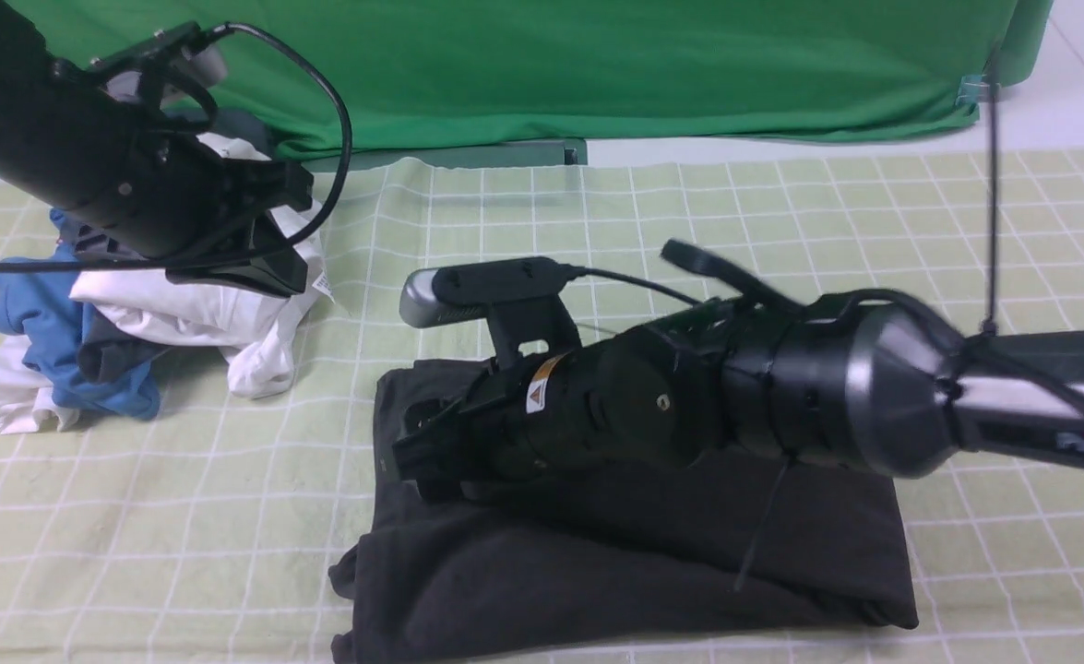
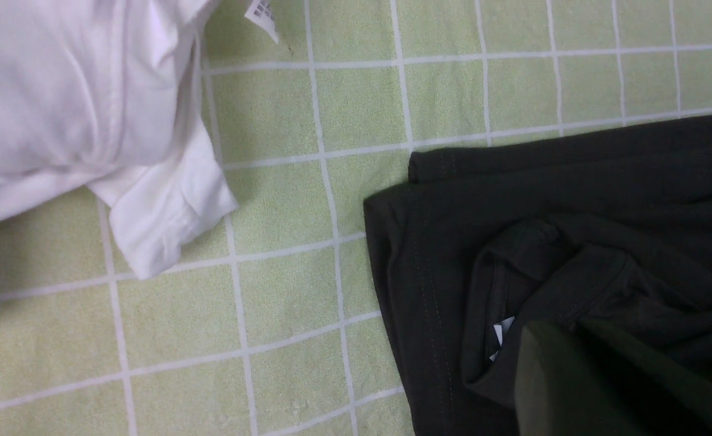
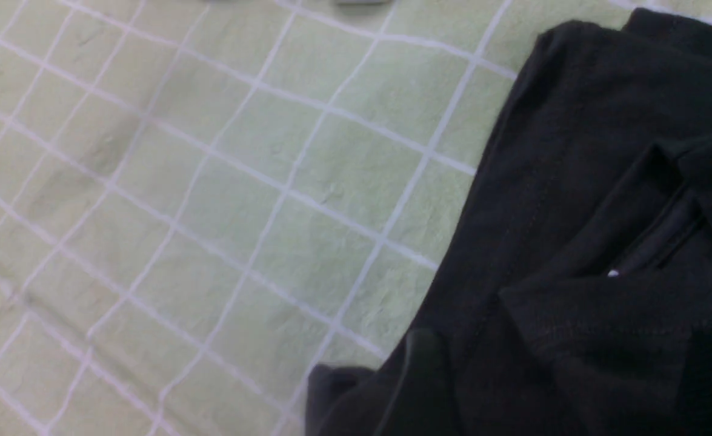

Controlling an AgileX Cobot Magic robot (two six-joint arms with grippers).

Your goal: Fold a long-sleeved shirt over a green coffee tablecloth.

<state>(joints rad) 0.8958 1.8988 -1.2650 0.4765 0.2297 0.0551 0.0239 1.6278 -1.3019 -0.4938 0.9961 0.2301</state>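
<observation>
The long-sleeved shirt (image 1: 634, 553) lies folded in a compact black bundle on the green coffee tablecloth (image 1: 182, 516), the right gripper (image 1: 412, 456) low over its top, jaw state unclear, the left gripper (image 1: 265, 267) closed over the neighbouring white shirt (image 1: 219, 314), so I judge only withdrawal remains.

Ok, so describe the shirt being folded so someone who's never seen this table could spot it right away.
Start from the pale green checked tablecloth that covers the table. Near its front middle, under the right arm, lies the black shirt, folded into a rough rectangle. It is the largest dark garment; the white shirt and blue garment sit crumpled in a pile at the left.
</observation>
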